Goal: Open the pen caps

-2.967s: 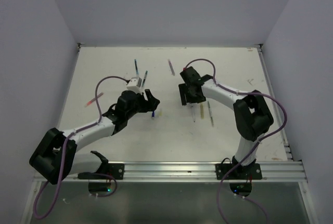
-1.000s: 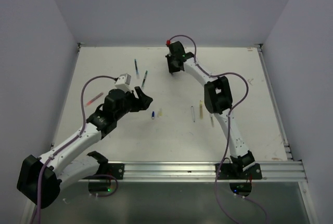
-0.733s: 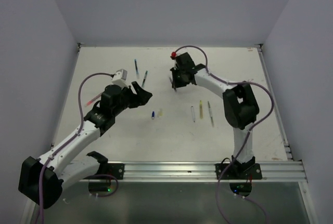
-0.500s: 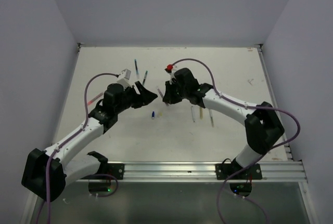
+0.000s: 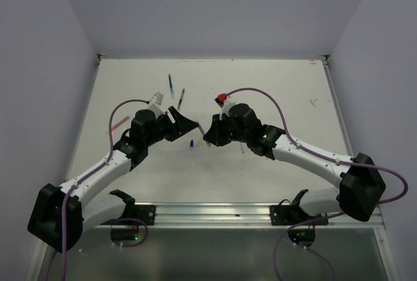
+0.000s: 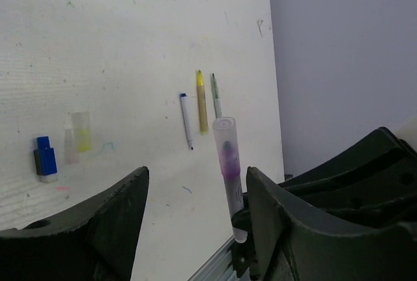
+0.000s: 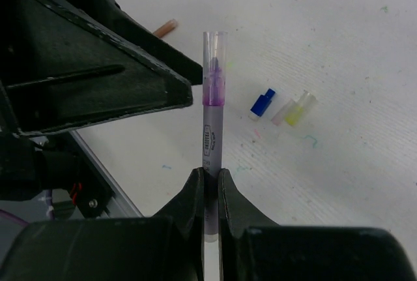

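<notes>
My right gripper [image 7: 210,177] is shut on the lower barrel of a grey-and-purple pen [image 7: 213,124], holding it above the table. The pen's clear cap [image 7: 214,49] is on and points at the left gripper. My left gripper [image 6: 195,229] is open, and the capped end of the pen [image 6: 226,150] stands between its fingers, close to the right finger [image 6: 280,222]; I cannot tell if they touch. From above, the two grippers meet mid-table, left [image 5: 189,123] and right [image 5: 207,136]. Loose on the table lie a blue cap [image 7: 262,102], a pale pink cap [image 7: 283,113] and a yellow cap [image 7: 298,108].
A white pen with a blue tip [image 6: 186,119], a yellow pen [image 6: 202,100] and a green-grey pen [image 6: 215,96] lie side by side. Further back lie a blue pen [image 5: 170,85] and a teal pen [image 5: 181,97]. An orange-red pen [image 5: 119,124] lies left.
The right arm has brought the purple pen from the back of the table to the middle. The left gripper has moved up to meet it, its jaws narrowing slightly.
</notes>
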Controlling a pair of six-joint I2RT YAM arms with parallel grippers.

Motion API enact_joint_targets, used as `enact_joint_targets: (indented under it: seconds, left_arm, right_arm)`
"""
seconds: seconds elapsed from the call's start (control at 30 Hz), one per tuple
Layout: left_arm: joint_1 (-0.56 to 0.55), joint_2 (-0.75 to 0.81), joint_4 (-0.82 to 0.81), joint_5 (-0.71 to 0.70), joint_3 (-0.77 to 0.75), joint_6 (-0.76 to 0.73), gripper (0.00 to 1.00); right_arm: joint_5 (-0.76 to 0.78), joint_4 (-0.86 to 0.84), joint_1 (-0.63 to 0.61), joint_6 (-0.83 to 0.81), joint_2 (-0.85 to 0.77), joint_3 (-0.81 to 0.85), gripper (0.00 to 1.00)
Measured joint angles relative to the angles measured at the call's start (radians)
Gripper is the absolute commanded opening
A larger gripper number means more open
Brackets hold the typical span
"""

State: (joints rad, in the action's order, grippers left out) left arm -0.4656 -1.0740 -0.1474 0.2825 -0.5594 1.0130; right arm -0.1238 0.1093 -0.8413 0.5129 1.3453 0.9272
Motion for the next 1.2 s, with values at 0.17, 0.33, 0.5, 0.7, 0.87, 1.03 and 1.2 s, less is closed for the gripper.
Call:
enact_joint_targets:
  seconds: [0.17, 0.33, 0.5, 0.7, 0.87, 1.03, 1.2]
  left_arm:
    - [0.0, -0.018, -0.022, 0.019, 0.002, 0.036, 0.63]
    - [0.0, -0.02, -0.047, 0.027, 0.002, 0.068, 0.61]
    - [0.0, -0.033, -0.058, 0.035, 0.002, 0.082, 0.46]
    - [0.0, -0.034, -0.079, 0.043, 0.003, 0.105, 0.06]
    - [-0.001, -0.034, -0.103, 0.063, 0.003, 0.111, 0.0]
    - [0.002, -0.037, -0.104, 0.064, 0.004, 0.097, 0.0]
    - [0.002, -0.028, -0.105, 0.073, 0.008, 0.092, 0.0]
  right_arm:
    - [0.001, -0.026, -0.018, 0.012, -0.01, 0.0, 0.0]
    - [0.0, -0.026, -0.032, 0.012, -0.01, 0.0, 0.0]
    - [0.0, -0.026, -0.04, 0.014, -0.01, 0.0, 0.0]
    - [0.0, -0.025, -0.046, 0.013, -0.01, 0.0, 0.0]
    - [0.0, -0.025, -0.049, 0.009, -0.007, 0.0, 0.14]
    - [-0.003, -0.006, -0.049, -0.01, 0.047, 0.047, 0.25]
    - [-0.028, -0.002, -0.048, -0.034, 0.128, 0.114, 0.04]
